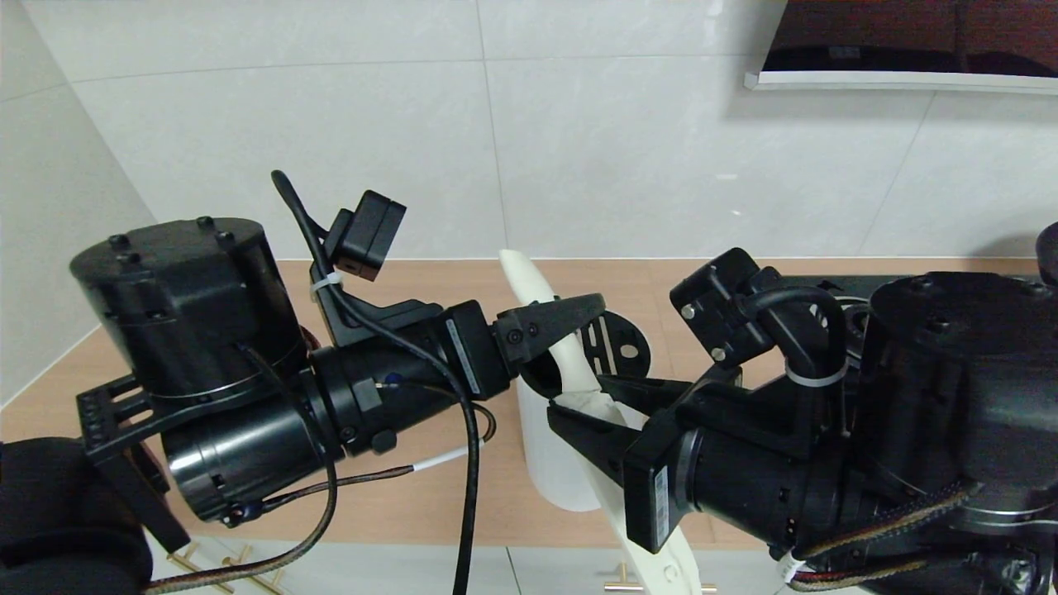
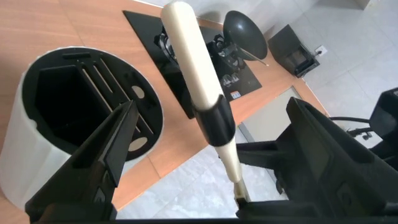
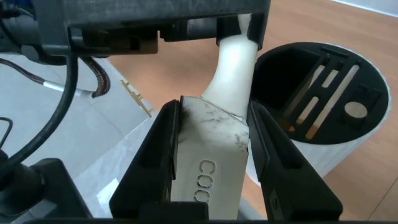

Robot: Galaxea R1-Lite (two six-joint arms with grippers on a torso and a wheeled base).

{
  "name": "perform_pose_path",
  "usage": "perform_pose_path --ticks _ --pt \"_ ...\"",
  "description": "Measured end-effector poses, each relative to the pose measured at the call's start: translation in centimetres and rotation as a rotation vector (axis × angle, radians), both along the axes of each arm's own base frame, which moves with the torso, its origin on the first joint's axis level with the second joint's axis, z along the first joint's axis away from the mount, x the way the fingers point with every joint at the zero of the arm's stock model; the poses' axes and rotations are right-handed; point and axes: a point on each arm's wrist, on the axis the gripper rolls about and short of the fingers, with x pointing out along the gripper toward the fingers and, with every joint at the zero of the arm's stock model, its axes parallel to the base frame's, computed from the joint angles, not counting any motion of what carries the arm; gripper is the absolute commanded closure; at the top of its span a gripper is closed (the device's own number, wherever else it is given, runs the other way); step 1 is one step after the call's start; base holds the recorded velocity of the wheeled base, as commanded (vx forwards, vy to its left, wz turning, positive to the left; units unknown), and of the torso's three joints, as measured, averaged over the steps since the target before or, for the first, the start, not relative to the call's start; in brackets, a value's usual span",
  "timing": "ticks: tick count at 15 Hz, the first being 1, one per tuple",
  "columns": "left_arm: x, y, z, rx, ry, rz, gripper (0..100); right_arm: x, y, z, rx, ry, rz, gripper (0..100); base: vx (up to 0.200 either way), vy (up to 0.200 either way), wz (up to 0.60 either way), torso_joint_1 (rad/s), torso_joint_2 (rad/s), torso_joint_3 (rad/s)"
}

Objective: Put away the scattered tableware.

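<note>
A cream spatula (image 1: 529, 281) hangs tilted above the wooden counter, its long handle (image 2: 186, 50) pointing up and back, with a black band round the shaft. My right gripper (image 1: 599, 409) is shut on its wide, marbled lower part (image 3: 211, 137). My left gripper (image 1: 591, 330) is open, its two fingers standing on either side of the handle (image 2: 214, 124) without touching it. Just behind and below stands a white round utensil holder (image 1: 554, 446), with its rim (image 2: 37, 62) and dark divided inside (image 3: 373, 130) showing.
A black stovetop (image 2: 186, 81) with a dark pan (image 2: 245, 34) lies on the counter to the right (image 1: 835, 306). Cabinet fronts with gold handles (image 1: 198, 562) run below the counter's near edge. A tiled wall is close behind.
</note>
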Motion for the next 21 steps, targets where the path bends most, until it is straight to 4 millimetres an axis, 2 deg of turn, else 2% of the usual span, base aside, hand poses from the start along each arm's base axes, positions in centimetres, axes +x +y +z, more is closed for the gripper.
perform_pose_path --ticks 5,6,18,19,21 --pt "-0.26 -0.26 -0.09 0.002 0.003 -0.014 0 -0.09 0.08 -0.11 -0.003 0.002 0.004 100 0.000 0.000 0.00 0.000 0.00 0.000" --pt "-0.25 -0.27 -0.11 0.002 0.004 -0.014 100 -0.09 0.08 -0.12 -0.003 0.002 0.004 100 0.000 0.000 0.00 0.000 0.00 0.000" --pt "-0.13 -0.39 -0.35 0.016 0.001 -0.015 100 -0.19 0.01 -0.49 -0.015 0.005 0.007 100 0.000 0.000 0.00 0.000 0.00 0.000" --pt "-0.15 -0.37 -0.33 0.016 0.000 -0.015 100 -0.19 0.00 -0.50 -0.015 0.006 0.007 0 0.000 0.000 0.00 0.000 0.00 0.000" --pt "-0.20 -0.31 -0.22 0.013 -0.003 -0.013 100 -0.20 -0.01 -0.49 -0.015 0.006 0.008 0 0.000 0.000 0.00 0.000 0.00 0.000"
